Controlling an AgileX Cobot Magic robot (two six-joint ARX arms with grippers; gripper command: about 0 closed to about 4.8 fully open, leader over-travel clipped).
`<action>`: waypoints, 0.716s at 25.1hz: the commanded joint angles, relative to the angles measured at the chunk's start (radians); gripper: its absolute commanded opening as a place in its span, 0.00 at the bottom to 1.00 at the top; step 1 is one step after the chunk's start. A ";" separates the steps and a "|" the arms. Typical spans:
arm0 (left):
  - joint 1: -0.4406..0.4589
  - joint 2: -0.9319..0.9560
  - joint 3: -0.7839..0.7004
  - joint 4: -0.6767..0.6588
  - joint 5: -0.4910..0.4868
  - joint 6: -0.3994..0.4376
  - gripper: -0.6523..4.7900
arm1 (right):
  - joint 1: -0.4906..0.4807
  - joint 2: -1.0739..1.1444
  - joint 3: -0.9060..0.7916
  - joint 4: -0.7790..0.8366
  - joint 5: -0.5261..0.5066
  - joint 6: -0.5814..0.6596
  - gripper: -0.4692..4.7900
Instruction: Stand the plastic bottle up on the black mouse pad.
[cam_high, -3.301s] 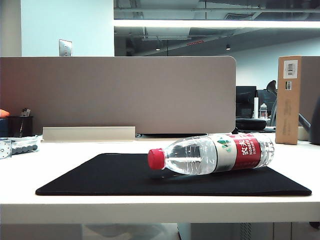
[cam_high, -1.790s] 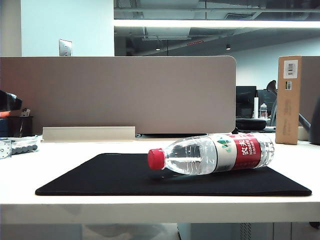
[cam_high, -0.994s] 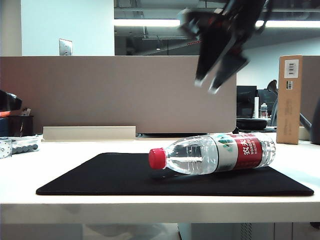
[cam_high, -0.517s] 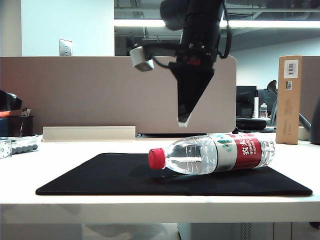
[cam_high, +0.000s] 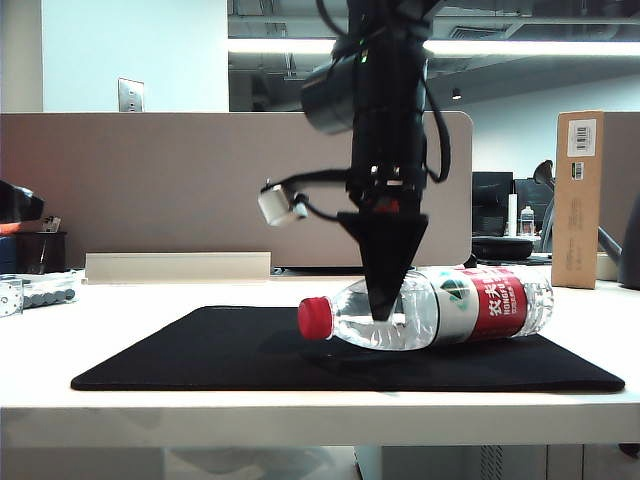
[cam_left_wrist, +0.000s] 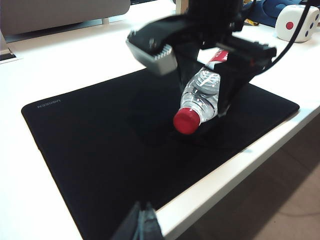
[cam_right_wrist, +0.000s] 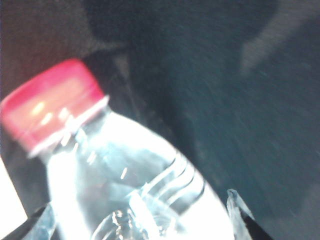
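Note:
The plastic bottle lies on its side on the black mouse pad, its red cap pointing left. My right gripper points straight down over the bottle's clear shoulder just behind the cap, open, with a finger on either side of it. In the right wrist view the bottle fills the space between the fingertips, with the pad behind. The left wrist view shows the bottle under the right arm, and my left gripper shut, off the pad's near edge.
A tall cardboard box stands at the back right. A beige partition runs behind the table. A white die sits beyond the pad. A grey fixture lies at the far left. The table's front edge is close to the pad.
My right arm has swung in from the upper right and come down, open, over the bottle's shoulder. The bottle stays lying where it was. The left gripper has moved too.

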 joint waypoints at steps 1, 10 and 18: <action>0.000 0.001 0.004 0.009 0.001 -0.003 0.11 | 0.002 0.026 -0.001 -0.003 0.028 0.008 0.97; -0.001 0.001 0.004 0.009 0.001 -0.003 0.11 | -0.005 0.063 -0.006 0.048 0.045 0.061 0.08; 0.000 0.001 0.004 0.010 0.001 -0.003 0.11 | -0.085 -0.107 0.034 0.274 -0.357 0.339 0.08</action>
